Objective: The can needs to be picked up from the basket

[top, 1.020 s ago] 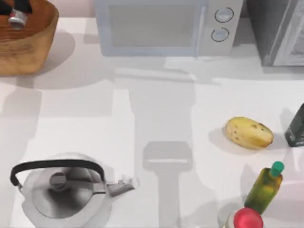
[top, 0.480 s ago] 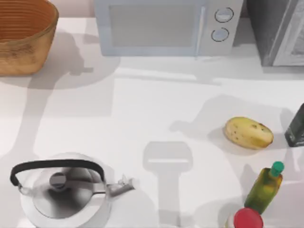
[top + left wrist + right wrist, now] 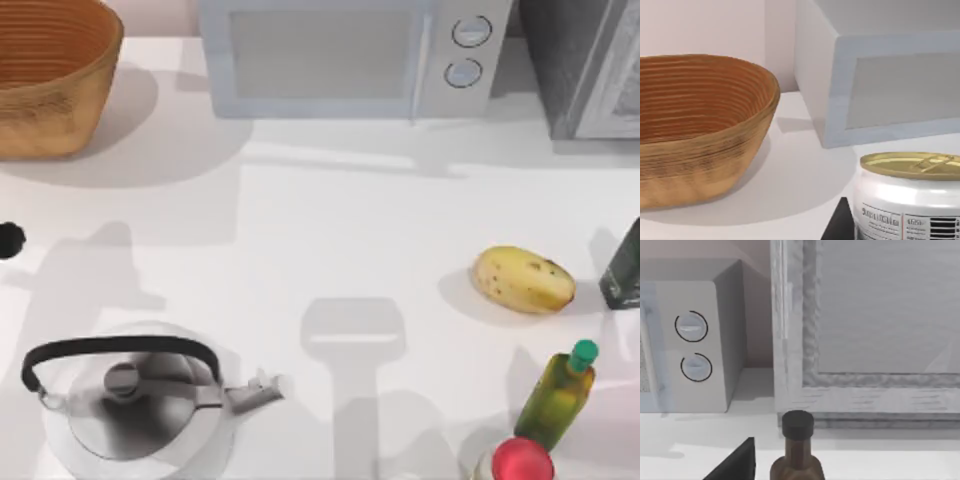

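basket [image 3: 700, 130]: rough woven wicker | can [image 3: 910, 195]: glossy metal, gold lid | kettle [image 3: 140, 405]: polished metal

Not much legible. In my left wrist view, the can [image 3: 912, 197] has a white side label w/ small dark print and a barcode-like block, too tiny to read. The microwave [image 3: 350, 55] has two round dials, no readable marks or nos. Nothing else carries text I can read.
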`<state>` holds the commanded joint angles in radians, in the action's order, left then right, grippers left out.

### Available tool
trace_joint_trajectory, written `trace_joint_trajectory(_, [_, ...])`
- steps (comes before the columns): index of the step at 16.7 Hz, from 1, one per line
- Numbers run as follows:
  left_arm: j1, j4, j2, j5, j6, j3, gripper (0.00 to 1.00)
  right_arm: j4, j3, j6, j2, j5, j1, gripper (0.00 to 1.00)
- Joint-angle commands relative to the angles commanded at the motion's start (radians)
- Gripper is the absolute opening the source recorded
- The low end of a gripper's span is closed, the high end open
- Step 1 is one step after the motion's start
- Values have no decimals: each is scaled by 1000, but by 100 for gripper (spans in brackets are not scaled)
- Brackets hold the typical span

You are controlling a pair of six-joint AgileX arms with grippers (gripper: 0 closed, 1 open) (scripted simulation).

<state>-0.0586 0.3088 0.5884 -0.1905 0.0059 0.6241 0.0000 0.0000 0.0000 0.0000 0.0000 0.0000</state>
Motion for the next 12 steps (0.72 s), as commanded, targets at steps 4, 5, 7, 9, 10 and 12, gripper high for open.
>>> trace_joint_trajectory(4, [28, -175, -340, 97, -5, -369, 0, 0, 0, 0, 0, 0, 0, 100])
trace_joint_trajectory(5, [36, -209, -404, 120, -6, -436, 0, 0, 0, 0, 0, 0, 0, 100])
trace_joint_trajectory(7, [49, -263, -506, 157, -6, -541, 0, 0, 0, 0, 0, 0, 0, 100])
trace_joint_trajectory(9, [57, -298, -569, 182, -6, -604, 0, 0, 0, 0, 0, 0, 0, 100])
trace_joint_trajectory(10, [58, -306, -583, 188, -6, -619, 0, 0, 0, 0, 0, 0, 0, 100])
trace_joint_trajectory(12, [59, -309, -588, 190, -6, -624, 0, 0, 0, 0, 0, 0, 0, 100])
